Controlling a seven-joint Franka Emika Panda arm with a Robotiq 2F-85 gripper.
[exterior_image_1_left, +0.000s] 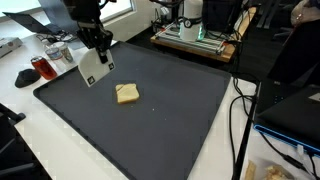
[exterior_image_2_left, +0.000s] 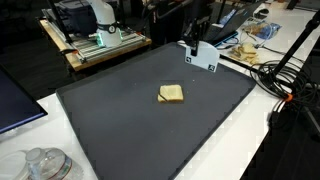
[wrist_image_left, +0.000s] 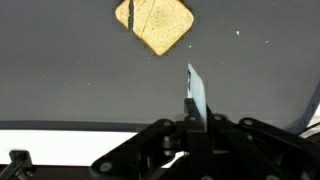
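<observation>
The tool (exterior_image_1_left: 98, 44) is clenched on the top edge of a white card (exterior_image_1_left: 91, 68), so the card hangs upright above the dark mat (exterior_image_1_left: 170, 130) on the tabletop (exterior_image_1_left: 30, 135). In an exterior view the bread slice (exterior_image_1_left: 127, 94) lies flat mid-mat, at the tool's four o'clock.

No text, brand, number or sign can be read in any view. The white card (exterior_image_1_left: 91, 70) shows small dark marks in both exterior views, too small to make out.
</observation>
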